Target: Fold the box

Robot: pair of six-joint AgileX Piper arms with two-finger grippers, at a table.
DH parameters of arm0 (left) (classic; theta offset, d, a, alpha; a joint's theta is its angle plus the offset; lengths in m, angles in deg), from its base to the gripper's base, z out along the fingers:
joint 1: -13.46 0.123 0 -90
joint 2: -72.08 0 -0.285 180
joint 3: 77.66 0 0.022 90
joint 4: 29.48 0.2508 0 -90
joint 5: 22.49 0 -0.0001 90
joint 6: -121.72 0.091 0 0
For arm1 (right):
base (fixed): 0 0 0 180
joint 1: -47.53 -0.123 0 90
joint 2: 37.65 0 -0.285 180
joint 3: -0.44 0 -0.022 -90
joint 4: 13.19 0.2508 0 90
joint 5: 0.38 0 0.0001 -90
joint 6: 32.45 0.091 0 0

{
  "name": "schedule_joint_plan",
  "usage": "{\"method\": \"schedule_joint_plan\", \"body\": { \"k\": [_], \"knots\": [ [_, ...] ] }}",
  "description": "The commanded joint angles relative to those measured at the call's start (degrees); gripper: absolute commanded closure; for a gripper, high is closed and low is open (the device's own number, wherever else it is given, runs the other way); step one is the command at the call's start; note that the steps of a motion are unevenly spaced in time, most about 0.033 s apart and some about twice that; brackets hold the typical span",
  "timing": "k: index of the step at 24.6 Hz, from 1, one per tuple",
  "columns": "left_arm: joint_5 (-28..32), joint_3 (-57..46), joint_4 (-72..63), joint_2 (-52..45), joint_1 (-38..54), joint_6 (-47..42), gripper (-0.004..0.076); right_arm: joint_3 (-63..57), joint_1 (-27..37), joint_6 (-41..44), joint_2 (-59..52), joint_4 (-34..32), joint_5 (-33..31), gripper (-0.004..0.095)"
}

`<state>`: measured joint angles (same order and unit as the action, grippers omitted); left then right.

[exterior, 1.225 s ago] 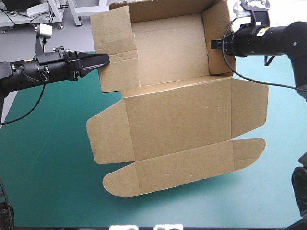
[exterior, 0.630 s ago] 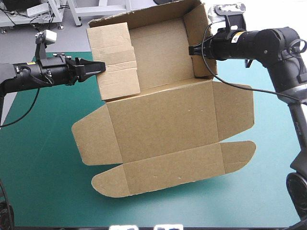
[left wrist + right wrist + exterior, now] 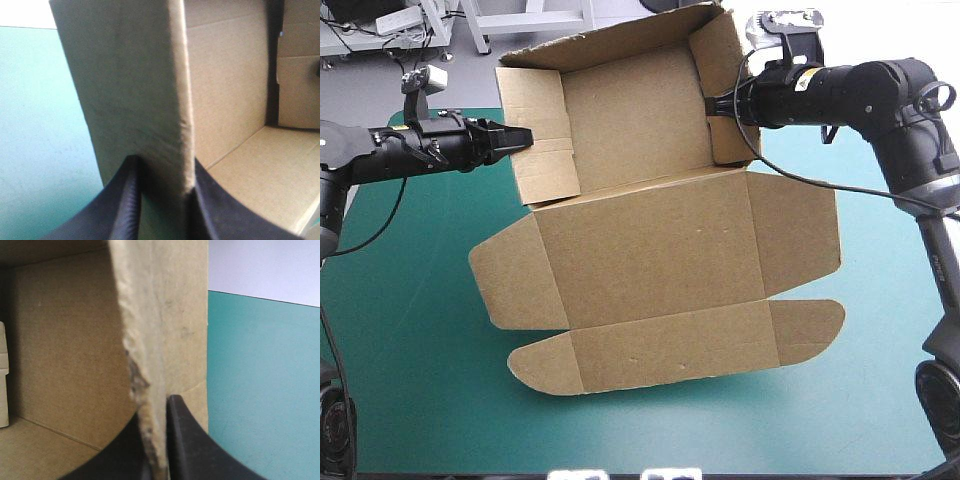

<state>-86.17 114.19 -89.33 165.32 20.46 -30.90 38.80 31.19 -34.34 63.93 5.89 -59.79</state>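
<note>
Left pincer [image 3: 526,137] nips box [image 3: 650,245] left wall edge; right pincer [image 3: 711,104] nips right wall; lid unfolded.

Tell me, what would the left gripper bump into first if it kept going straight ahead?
The left gripper pinches the left wall of the box, so that board would just wedge deeper between its fingers. Beyond, probably the opposite wall, held by the right gripper; depth is hard to judge.
</note>
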Motion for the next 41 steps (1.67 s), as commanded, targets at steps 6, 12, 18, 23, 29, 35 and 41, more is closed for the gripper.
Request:
{"method": "schedule_joint_plan", "body": {
  "k": [6, 12, 18, 23, 29, 35, 41],
  "knots": [
    [-3.02, 1.76, -4.38, -1.58, -0.3, 0.09, 0.0734, 1.61, -0.46, 2.96, -2.47, -4.73, -3.61, 0.0908],
    [1.25, 3.48, 23.09, -1.64, -12.42, -9.31, 0.0734, 0.68, -0.46, 7.75, 0.31, -12.94, -12.62, 0.0908],
    [7.94, 3.73, 51.41, 1.31, -23.25, -21.86, 0.0734, -3.52, -0.46, 7.11, 12.07, -1.0, -12.72, 0.0908],
    [1.39, 4.1, 61.12, 7.99, -22.9, -27.74, 0.0734, -3.52, -0.46, 6.4, 18.34, -2.47, -11.71, 0.0908],
    [-0.69, 5.47, 61.52, 16.6, -22.71, -28.61, 0.0734, -3.52, -0.46, 6.37, 21.27, -3.44, -12.24, 0.0908],
    [-3.39, 10.16, 60.93, 23.26, -22.66, -28.51, 0.0734, -3.56, -0.46, 3.21, 22.47, -5.87, -12.62, 0.0907],
    [-6.83, 17.45, 60.38, 25.9, -22.66, -26.54, 0.0728, -3.56, -0.46, 0.9, 22.53, -12.61, -12.62, 0.0851]
  ]
}}
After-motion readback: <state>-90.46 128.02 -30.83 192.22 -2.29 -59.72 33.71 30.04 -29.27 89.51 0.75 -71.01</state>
